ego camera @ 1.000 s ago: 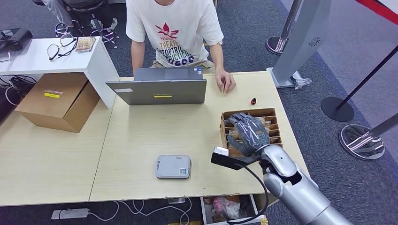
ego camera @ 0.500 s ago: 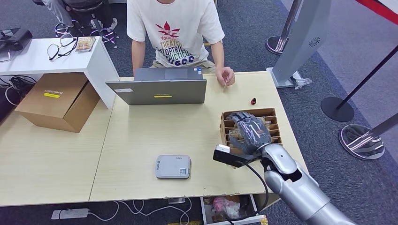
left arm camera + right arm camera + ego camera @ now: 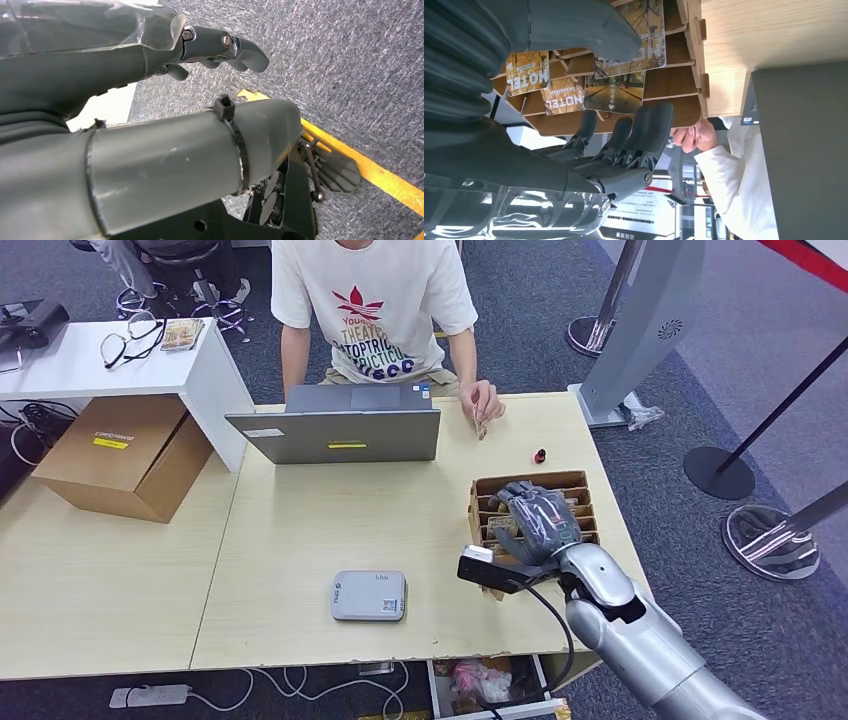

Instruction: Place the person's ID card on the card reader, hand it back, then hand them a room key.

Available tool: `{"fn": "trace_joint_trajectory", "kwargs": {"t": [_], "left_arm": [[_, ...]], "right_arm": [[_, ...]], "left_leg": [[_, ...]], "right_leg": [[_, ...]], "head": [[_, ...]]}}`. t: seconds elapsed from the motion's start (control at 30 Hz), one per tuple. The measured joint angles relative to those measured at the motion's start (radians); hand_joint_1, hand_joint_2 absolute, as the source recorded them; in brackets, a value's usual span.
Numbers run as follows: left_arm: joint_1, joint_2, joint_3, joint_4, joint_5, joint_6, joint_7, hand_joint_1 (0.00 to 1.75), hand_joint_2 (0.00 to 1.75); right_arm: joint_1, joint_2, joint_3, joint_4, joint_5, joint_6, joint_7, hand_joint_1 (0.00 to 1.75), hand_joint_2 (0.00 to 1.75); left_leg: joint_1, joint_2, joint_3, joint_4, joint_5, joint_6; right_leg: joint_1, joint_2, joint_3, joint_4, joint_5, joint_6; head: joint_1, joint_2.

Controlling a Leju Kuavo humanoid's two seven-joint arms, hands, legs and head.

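A wooden box (image 3: 530, 481) of hotel room key cards (image 3: 614, 92) stands at the table's right side. My right hand (image 3: 540, 521) hovers over it, with its fingers (image 3: 644, 131) and thumb spread above the cards and holding nothing. The grey card reader (image 3: 369, 595) lies near the front edge, left of that hand, with nothing on it. Across the table a person's hand (image 3: 484, 400) holds a small ID card (image 3: 480, 427) beside the laptop. My left hand (image 3: 150, 60) hangs over grey carpet, loosely curled and holding nothing.
An open grey laptop (image 3: 340, 432) stands at the far edge before the seated person. A small red object (image 3: 540, 455) lies behind the box. At the left are a cardboard box (image 3: 125, 455) and a white side table (image 3: 60, 365). Stanchion bases (image 3: 720, 472) stand to the right.
My right hand has shifted slightly to the right and toward me over the key box. The person's hand has turned the card it holds, in about the same place.
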Motion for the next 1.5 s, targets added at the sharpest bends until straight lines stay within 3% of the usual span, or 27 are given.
{"fn": "trace_joint_trajectory", "kwargs": {"t": [0.87,1.5], "left_arm": [[0.001,0.000,0.000,0.000,0.002,-0.005,-0.001,0.00,0.00],[0.003,-0.003,0.000,0.000,0.018,0.024,-0.030,0.00,0.00]], "right_arm": [[0.000,-0.032,-0.002,-0.001,-0.017,0.024,0.003,0.81,1.75],[-0.009,-0.047,0.008,-0.001,-0.032,0.095,0.021,0.82,1.75]], "left_leg": [[0.000,0.000,0.000,0.000,0.000,0.000],[0.000,0.000,0.000,0.000,0.000,0.000]], "right_leg": [[0.000,0.000,0.000,0.000,0.000,0.000],[0.000,0.000,0.000,0.000,0.000,0.000]], "head": [[0.000,0.000],[0.000,0.000]]}}
